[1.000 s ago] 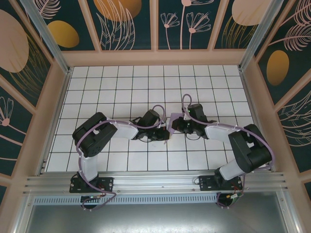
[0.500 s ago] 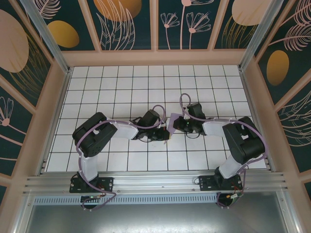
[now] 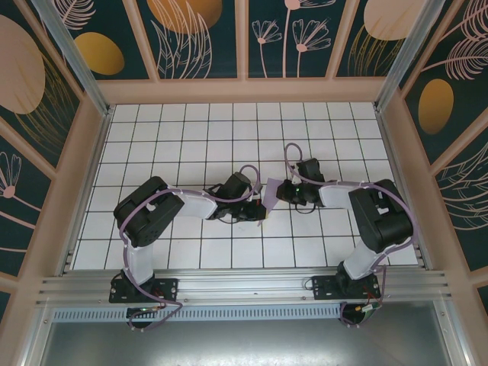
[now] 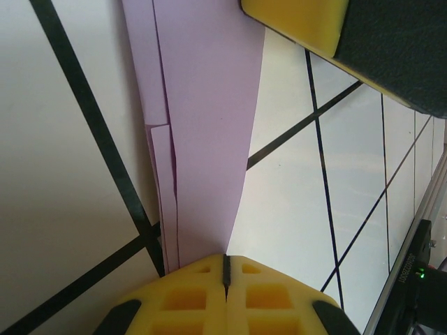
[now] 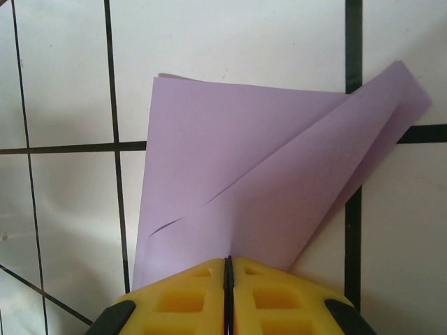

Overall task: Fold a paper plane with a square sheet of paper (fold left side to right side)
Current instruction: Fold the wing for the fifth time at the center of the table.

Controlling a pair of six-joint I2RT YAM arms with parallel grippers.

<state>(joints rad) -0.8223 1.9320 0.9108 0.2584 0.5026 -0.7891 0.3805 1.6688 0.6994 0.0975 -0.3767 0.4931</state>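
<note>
Two grippers: both meet near the middle of the white grid-tiled table (image 3: 191, 137) in the top view, tips turned toward each other, with the paper plane (image 3: 268, 192) between them.
left gripper (image 4: 225, 262): yellow fingers (image 4: 181, 300) pressed flat together, no gap along the seam; clamped on one narrow end of the paper plane (image 4: 206, 125).
right gripper (image 5: 227, 265): yellow fingers (image 5: 279, 300) likewise closed tight; pinching the lower edge of the paper plane (image 5: 244, 167).
paper plane, left wrist view: long lavender strip running away from the fingers, several stacked layers showing along its left edge; it lies over a black grid line.
paper plane, right wrist view: folded, overlapping layers, tapering to a blunt tip at upper right; one diagonal fold edge crosses it.
cross-check: the right gripper's yellow finger (image 4: 297, 21) shows in the left wrist view at the strip's far end; actual contact there cannot be told.
</note>
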